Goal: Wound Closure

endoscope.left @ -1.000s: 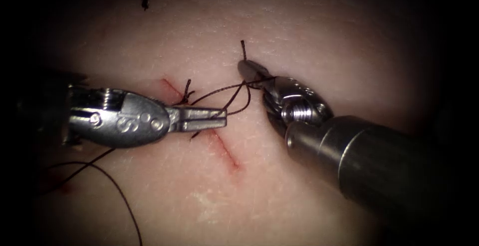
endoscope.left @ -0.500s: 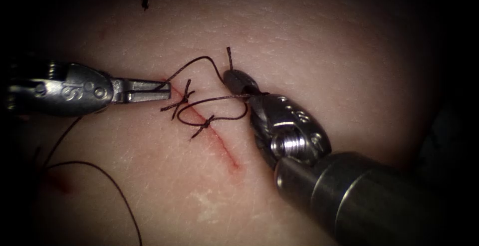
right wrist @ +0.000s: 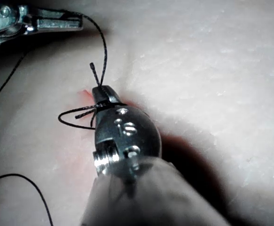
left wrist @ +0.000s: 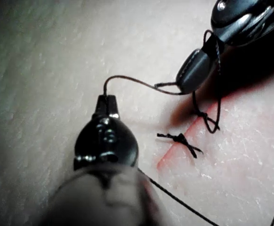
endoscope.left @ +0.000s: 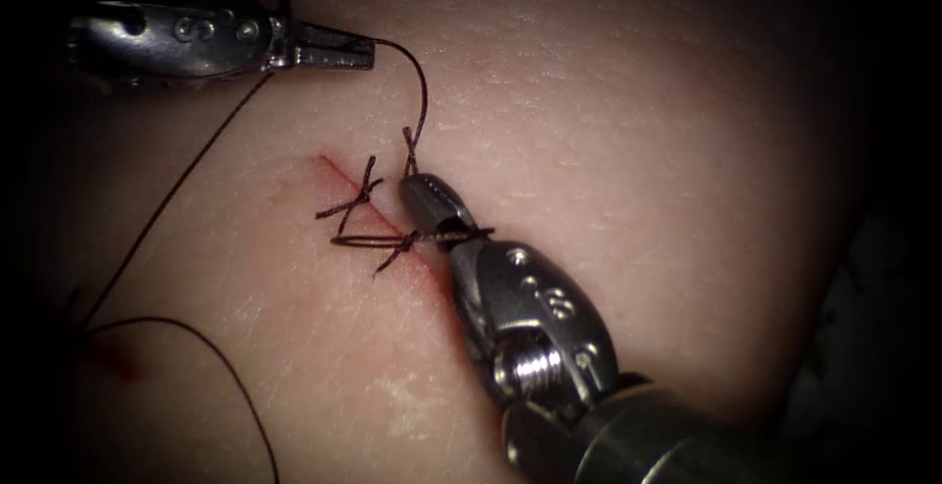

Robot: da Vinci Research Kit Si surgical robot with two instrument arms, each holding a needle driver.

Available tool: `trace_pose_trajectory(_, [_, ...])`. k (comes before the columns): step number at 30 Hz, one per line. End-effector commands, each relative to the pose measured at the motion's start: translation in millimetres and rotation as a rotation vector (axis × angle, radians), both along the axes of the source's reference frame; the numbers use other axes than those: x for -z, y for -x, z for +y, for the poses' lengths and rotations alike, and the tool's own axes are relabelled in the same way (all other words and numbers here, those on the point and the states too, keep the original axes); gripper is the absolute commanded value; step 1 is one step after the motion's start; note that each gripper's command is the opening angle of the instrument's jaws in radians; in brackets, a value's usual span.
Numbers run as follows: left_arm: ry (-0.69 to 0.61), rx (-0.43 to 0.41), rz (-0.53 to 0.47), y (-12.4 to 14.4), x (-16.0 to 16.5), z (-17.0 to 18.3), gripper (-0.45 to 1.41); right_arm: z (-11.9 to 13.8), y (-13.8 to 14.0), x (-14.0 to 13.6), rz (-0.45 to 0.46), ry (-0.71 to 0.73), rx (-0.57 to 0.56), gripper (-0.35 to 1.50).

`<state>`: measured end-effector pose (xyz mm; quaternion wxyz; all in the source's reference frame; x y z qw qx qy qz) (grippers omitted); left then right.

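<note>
The step in hand is a knot being tied and tightened. Over the last second, the left tool (endoscope.left: 339,52) has moved from the cut (endoscope.left: 392,234) to the upper part of the view, its jaws closed on the thread (endoscope.left: 424,101). The right tool (endoscope.left: 432,204) has come onto the cut and grips the short thread end, with a loop around its jaws. No needle can be made out. Next, opposite pulling seems necessary, so the loop slides down on the tissue (endoscope.left: 638,150).
</note>
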<state>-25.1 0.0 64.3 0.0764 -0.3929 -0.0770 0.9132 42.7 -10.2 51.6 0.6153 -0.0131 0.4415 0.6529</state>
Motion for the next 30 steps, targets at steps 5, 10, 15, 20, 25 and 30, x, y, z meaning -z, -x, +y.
trace_pose_trajectory(5, [0.0,0.031,0.029,2.8,-3.2,3.6,-0.45,-1.9,-1.3,-0.7,0.007,0.011,0.015,-0.35])
trace_pose_trajectory(10, [0.024,0.048,0.046,4.0,-4.8,7.1,-0.45,-3.0,-1.6,-0.9,0.009,0.012,0.031,-0.35])
trace_pose_trajectory(15, [0.041,0.094,0.037,4.4,-5.8,9.9,-0.45,-4.5,-2.0,-1.2,0.008,0.01,0.05,-0.35])
trace_pose_trajectory(20, [0.082,0.121,0.039,4.7,-6.6,11.9,-0.45,-5.7,-2.3,-1.5,0.003,0.008,0.066,-0.35])
trace_pose_trajectory(25, [0.133,0.166,0.042,4.8,-7.4,13.8,-0.45,-6.6,-2.6,-1.7,0.003,0.006,0.08,-0.35])
trace_pose_trajectory(30, [0.182,0.209,0.055,4.7,-8.0,15.5,-0.45,-7.5,-3.1,-1.6,0.014,0.005,0.099,-0.35])
